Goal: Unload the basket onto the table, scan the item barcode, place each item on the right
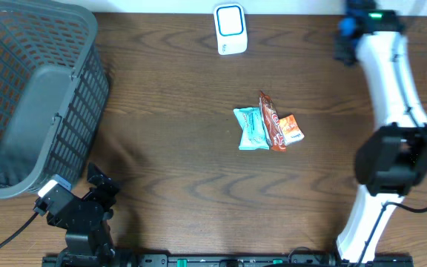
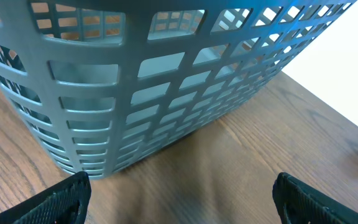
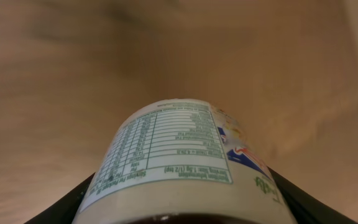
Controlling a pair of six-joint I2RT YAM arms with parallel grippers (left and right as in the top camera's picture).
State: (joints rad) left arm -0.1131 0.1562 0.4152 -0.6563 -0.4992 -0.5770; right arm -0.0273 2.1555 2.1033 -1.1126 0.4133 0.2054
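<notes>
A round container (image 3: 173, 146) with a white nutrition label fills the right wrist view, clamped between the two dark fingers of my right gripper (image 3: 182, 196) above the wooden table. No barcode shows on the face I see. In the overhead view the right gripper (image 1: 345, 38) is at the far right of the table, right of the white and blue scanner (image 1: 230, 28). My left gripper (image 1: 98, 184) rests at the front left, open and empty, its fingers (image 2: 48, 202) wide apart and facing the basket.
A grey mesh basket (image 1: 35, 89) stands at the left, close in front of the left gripper (image 2: 179, 211). A teal packet (image 1: 250, 127), a brown packet (image 1: 273, 126) and an orange packet (image 1: 292, 130) lie together mid-table.
</notes>
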